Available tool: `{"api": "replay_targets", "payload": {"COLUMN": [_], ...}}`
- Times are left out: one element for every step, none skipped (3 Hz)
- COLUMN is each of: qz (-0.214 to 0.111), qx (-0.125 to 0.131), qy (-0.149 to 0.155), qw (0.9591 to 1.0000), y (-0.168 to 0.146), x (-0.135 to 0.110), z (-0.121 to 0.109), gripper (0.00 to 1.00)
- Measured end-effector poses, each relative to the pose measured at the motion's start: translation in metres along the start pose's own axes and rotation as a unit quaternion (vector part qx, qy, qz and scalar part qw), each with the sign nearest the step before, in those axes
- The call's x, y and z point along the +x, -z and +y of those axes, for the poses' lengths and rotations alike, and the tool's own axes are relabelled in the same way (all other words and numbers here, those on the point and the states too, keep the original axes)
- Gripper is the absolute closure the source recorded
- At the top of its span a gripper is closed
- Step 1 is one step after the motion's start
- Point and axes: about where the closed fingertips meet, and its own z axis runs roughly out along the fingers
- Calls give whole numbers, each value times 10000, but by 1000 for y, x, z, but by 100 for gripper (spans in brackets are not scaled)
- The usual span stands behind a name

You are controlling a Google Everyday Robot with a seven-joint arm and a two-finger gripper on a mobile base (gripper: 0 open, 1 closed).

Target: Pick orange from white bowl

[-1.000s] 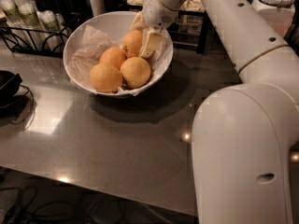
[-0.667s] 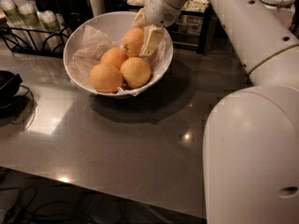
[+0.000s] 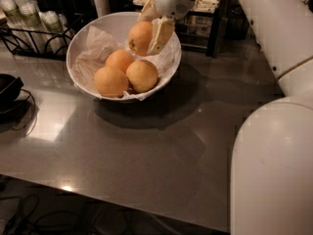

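Note:
The white bowl [image 3: 83, 43] with its crumpled paper liner stands on the grey counter at the upper left. Three oranges [image 3: 126, 73] lie in a cluster in its front half. My gripper [image 3: 148, 33] reaches down over the bowl's right back part and is shut on a fourth orange [image 3: 139, 37], which hangs a little above the others and apart from them. One pale finger [image 3: 160, 33] lies across the orange's right side; the other is mostly hidden behind the fruit.
A black wire rack [image 3: 34, 31] with cups and jars stands behind the bowl at left. A dark shelf [image 3: 205, 18] with packets is at the back right. A black object [image 3: 9, 89] sits at the left edge. My white arm [image 3: 274, 146] fills the right side.
The gripper has lifted the back orange up out of the cluster; it now hangs above the other three. The bowl and the other oranges have not moved.

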Motion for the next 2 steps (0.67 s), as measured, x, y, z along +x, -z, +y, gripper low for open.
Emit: {"api": "replay_targets", "payload": {"qz": [-201,-495], "qx": [107,104], "qy": [116,349], "qw": [9997,9981], "y": [10,14], "x": [-14,-36], "z": [-5,-13], "gripper": [100,100]}}
